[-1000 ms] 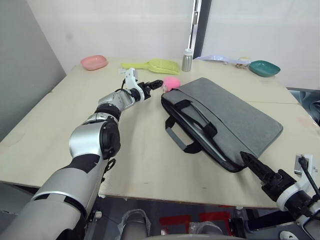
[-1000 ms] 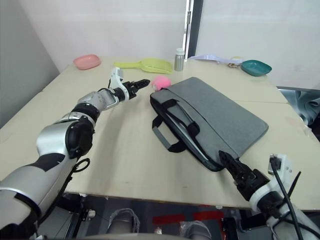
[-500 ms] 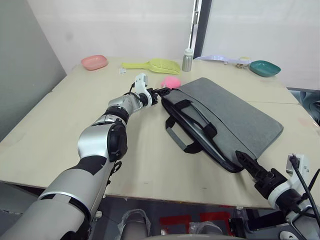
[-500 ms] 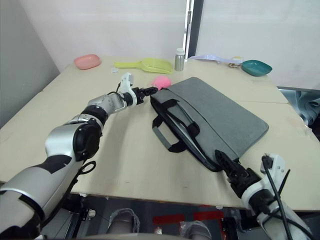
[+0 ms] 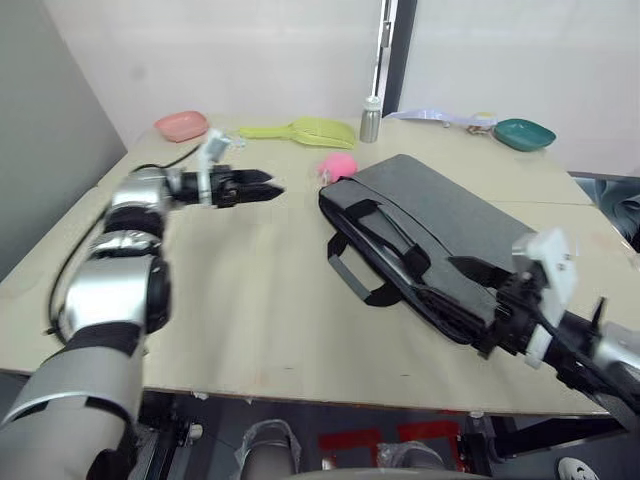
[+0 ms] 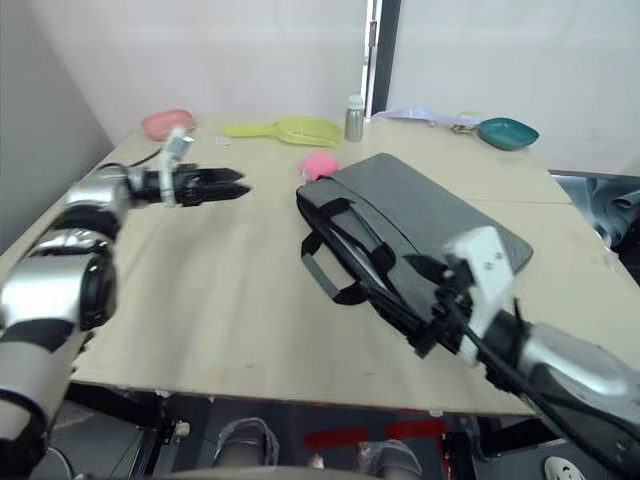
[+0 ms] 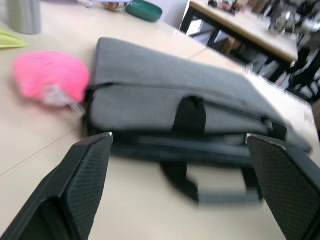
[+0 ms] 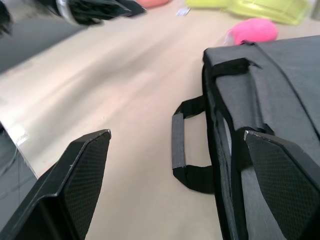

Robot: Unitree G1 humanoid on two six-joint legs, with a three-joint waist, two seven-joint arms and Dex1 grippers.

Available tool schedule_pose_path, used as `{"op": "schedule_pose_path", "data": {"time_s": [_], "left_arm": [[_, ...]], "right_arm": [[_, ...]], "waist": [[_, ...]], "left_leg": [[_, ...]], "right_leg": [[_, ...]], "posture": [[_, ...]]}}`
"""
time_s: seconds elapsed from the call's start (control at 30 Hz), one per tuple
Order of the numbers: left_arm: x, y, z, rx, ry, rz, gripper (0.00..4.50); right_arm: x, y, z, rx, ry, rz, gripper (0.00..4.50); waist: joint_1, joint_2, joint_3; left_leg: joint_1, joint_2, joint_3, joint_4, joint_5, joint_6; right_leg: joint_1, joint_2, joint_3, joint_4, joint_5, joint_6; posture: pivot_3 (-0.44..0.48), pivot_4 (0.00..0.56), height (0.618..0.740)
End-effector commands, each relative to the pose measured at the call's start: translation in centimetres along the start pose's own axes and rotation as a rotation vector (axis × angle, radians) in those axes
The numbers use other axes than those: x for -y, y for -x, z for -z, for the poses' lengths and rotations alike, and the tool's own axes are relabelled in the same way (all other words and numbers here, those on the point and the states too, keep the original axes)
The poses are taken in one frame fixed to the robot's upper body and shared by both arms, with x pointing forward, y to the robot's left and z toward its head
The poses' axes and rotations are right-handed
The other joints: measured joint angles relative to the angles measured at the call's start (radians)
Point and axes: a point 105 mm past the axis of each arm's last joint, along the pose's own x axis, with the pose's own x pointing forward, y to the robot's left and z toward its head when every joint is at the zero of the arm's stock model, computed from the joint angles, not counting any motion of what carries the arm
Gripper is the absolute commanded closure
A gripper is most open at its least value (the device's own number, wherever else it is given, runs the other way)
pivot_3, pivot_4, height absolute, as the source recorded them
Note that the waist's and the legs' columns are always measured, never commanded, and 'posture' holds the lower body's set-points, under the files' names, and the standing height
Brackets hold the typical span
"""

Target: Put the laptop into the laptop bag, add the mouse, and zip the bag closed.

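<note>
The grey laptop bag point(image 5: 455, 225) lies flat at the table's centre right, its black handles point(image 5: 375, 255) and zip edge turned toward the left. The laptop and the mouse are out of view. My left gripper point(image 5: 262, 187) hovers open over bare table, a short way left of the bag's far corner; the left wrist view has the bag point(image 7: 200, 95) beyond the spread fingers point(image 7: 85, 175). My right gripper point(image 5: 478, 305) is open at the bag's near end, fingers point(image 8: 82, 165) wide apart, looking along the bag's handle side point(image 8: 235, 125).
A pink plush toy point(image 5: 340, 165) rests against the bag's far corner. Along the back stand a pink dish point(image 5: 182, 125), a yellow-green scoop point(image 5: 305, 130), a metal bottle point(image 5: 371, 118) and a teal bowl point(image 5: 524, 133). The table's front edge runs just below the bag.
My left gripper has pulled back to the left, away from the bag's far corner. My right gripper has risen at the bag's near end.
</note>
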Motion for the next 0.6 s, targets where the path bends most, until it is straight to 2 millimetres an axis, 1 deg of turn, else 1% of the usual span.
{"op": "schedule_pose_path", "data": {"time_s": [0.03,0.1,0.13,0.17,0.23,0.3,0.43,0.5,0.6], "left_arm": [[2.5,2.8,0.0,-0.047,-0.153,0.072,0.0],[4.2,4.6,0.4,-0.081,-0.181,0.085,0.0],[4.8,4.9,0.5,-0.087,-0.186,0.093,0.0],[5.5,5.3,0.4,-0.092,-0.194,0.103,0.0],[7.0,5.8,0.2,-0.103,-0.218,0.122,0.0],[8.6,5.6,-0.2,-0.093,-0.235,0.135,0.0],[10.8,5.1,0.4,-0.101,-0.231,0.157,0.0],[11.3,5.1,0.7,-0.104,-0.222,0.149,0.0],[11.4,5.4,0.6,-0.096,-0.211,0.131,0.0]], "right_arm": [[2.2,-3.1,0.4,-0.065,0.104,0.077,0.03],[2.9,-5.9,0.3,-0.097,0.161,0.103,0.03],[3.1,-6.7,0.2,-0.107,0.173,0.107,0.03],[3.0,-7.7,0.2,-0.124,0.224,0.102,0.03],[3.1,-10.0,0.3,-0.171,0.303,0.114,0.03],[3.6,-11.9,0.7,-0.227,0.38,0.141,0.03],[4.6,-13.7,1.4,-0.29,0.473,0.177,0.03],[4.6,-14.4,1.3,-0.299,0.512,0.179,0.03],[4.7,-15.3,1.2,-0.311,0.562,0.187,0.03]], "waist": [[-0.005,0.0,0.0],[-0.017,0.0,0.0],[-0.02,0.0,0.001],[-0.014,0.0,0.001],[-0.012,0.0,0.001],[-0.015,0.0,0.001],[-0.028,0.0,0.001],[-0.033,0.0,0.001],[-0.042,0.0,0.001]], "left_leg": [[-0.001,0.0,0.0,0.0,0.001,-0.001],[-0.003,0.001,-0.001,0.002,0.003,-0.005],[-0.004,0.002,-0.001,0.002,0.003,-0.006],[-0.006,0.002,-0.002,0.003,0.003,-0.007],[-0.007,0.002,-0.004,0.003,0.005,-0.009],[-0.006,0.002,-0.003,0.003,0.004,-0.009],[-0.006,0.002,-0.003,0.004,0.004,-0.009],[-0.006,0.002,-0.003,0.004,0.005,-0.01],[-0.006,0.003,-0.003,0.005,0.005,-0.01]], "right_leg": [[-0.001,0.0,0.0,0.001,0.0,0.0],[-0.004,0.001,-0.001,0.004,-0.001,-0.002],[-0.007,0.001,-0.001,0.007,-0.002,-0.003],[-0.01,0.002,-0.002,0.01,-0.002,-0.004],[-0.011,0.002,-0.004,0.014,-0.004,-0.006],[-0.01,0.002,-0.004,0.015,-0.004,-0.007],[-0.01,0.001,-0.004,0.016,-0.004,-0.007],[-0.01,0.002,-0.004,0.016,-0.004,-0.007],[-0.011,0.002,-0.003,0.018,-0.004,-0.007]], "posture": [[0.0,0.15,0.74],[0.0,0.15,0.74],[0.0,0.15,0.74],[0.0,0.15,0.74],[0.0,0.15,0.74],[0.0,0.15,0.74],[0.0,0.15,0.74],[0.0,0.15,0.74],[0.0,0.15,0.74]]}}
